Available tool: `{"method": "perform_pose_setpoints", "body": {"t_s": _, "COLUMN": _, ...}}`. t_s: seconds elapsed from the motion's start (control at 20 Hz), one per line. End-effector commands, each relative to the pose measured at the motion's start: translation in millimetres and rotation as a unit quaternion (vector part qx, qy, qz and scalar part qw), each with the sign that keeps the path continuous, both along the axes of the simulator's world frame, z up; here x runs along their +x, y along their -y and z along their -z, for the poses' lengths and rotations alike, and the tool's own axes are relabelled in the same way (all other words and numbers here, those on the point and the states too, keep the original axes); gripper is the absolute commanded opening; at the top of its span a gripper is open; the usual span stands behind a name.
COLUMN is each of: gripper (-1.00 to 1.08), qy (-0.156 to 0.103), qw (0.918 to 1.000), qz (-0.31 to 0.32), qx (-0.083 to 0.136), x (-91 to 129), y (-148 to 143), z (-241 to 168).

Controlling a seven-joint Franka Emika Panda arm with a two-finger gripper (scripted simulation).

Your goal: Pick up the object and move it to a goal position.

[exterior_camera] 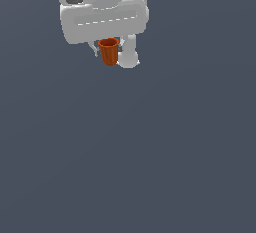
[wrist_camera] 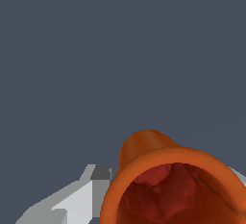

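The object, a small orange-red tapered cup [exterior_camera: 108,51], stands upright between the two white fingers of my gripper [exterior_camera: 112,55] near the top of the exterior view. The fingers press on its two sides, so the gripper is shut on it. In the wrist view the cup [wrist_camera: 144,146] fills the lower part of the picture, with its darker hollow facing the camera. One grey-white finger [wrist_camera: 89,192] lies against its side, and only a sliver of the other finger [wrist_camera: 239,175] shows. No goal marker shows in either view.
The white hand and wrist body [exterior_camera: 102,14] sit above the cup. Everything else in both views is a plain dark blue-grey surface [exterior_camera: 150,152] with no other objects or edges.
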State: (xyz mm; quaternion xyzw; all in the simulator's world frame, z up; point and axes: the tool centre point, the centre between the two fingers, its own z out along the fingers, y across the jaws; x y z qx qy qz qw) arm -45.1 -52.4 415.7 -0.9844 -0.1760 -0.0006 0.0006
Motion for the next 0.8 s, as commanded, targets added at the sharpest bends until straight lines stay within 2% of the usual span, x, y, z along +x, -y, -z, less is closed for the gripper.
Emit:
{"method": "perform_pose_setpoints", "body": {"t_s": 0.0, "gripper": -1.00, "qy": 0.000, "qw": 1.0000, "qz": 0.000, "qx": 0.000, "x": -2.8, "y": 6.4, "z": -21.3}}
{"method": "perform_pose_setpoints", "body": {"t_s": 0.35, "gripper": -1.00, "qy": 0.000, "qw": 1.0000, "qz": 0.000, "qx": 0.000, "x": -5.8, "y": 18.1, "z": -59.0}}
{"method": "perform_pose_setpoints", "body": {"t_s": 0.75, "gripper": -1.00, "qy": 0.000, "qw": 1.0000, "qz": 0.000, "qx": -0.001, "x": -6.3, "y": 22.4, "z": -72.5}}
